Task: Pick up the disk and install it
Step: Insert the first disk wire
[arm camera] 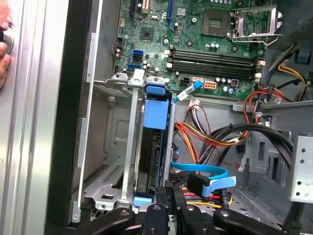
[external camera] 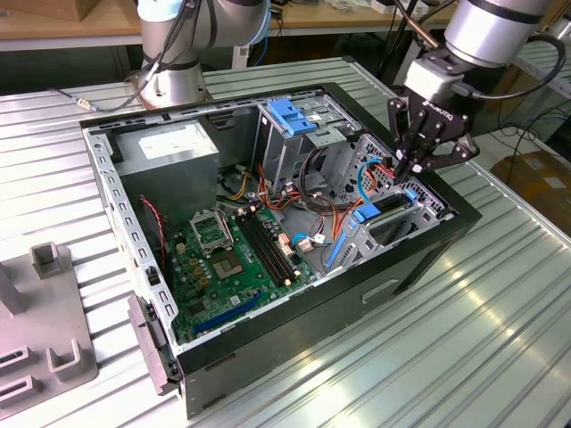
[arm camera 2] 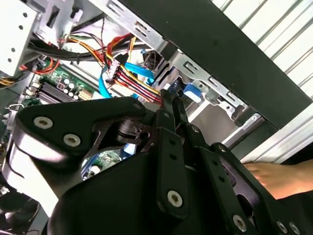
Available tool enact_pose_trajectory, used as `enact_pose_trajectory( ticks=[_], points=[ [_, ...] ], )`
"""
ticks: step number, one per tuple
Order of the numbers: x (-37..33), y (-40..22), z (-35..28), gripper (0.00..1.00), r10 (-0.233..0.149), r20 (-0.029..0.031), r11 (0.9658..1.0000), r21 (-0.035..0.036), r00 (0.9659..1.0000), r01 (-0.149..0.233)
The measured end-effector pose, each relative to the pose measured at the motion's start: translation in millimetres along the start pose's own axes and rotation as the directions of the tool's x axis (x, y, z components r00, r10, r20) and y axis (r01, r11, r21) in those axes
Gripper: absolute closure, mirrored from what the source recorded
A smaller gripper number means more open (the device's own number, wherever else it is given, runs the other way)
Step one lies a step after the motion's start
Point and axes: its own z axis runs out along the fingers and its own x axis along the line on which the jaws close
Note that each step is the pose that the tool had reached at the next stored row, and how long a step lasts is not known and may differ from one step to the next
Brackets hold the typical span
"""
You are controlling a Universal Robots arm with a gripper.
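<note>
The disk (arm camera: 146, 161) stands on edge in a metal bay at the front corner of the open computer case (external camera: 419, 259), its blue carrier rail (arm camera: 155, 112) facing up. In the exterior view its blue rail (external camera: 366, 212) shows in the bay on the case's right side. My gripper (external camera: 403, 168) hangs just above that bay's far end, fingers closed on a cable connector. In the first wrist view the fingertips of my gripper (arm camera: 169, 188) sit at the disk's end, beside the blue data cable (arm camera: 205, 171). In the second wrist view my gripper (arm camera 2: 172, 105) points at the cable bundle.
The motherboard (external camera: 232, 254), power supply (external camera: 169, 152) and tall drive cage with a blue latch (external camera: 290, 116) fill the case. Loose cables (arm camera: 205, 137) lie beside the bay. A person's hand (arm camera 2: 279, 178) rests outside the case wall. A grey fixture (external camera: 45, 339) sits at the exterior view's left.
</note>
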Motion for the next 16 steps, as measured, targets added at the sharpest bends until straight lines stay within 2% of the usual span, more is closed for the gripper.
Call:
enact_pose_trajectory(
  ticks=[5, 16],
  points=[
    [0.6, 6.9, 4.3, 0.84, 0.001, 0.0001, 1.0, 0.0027, 1.0, -0.001],
    [3.6, 7.5, 8.6, 0.84, 0.046, -0.0011, 0.999, 0.0021, 0.999, -0.046]
  ],
)
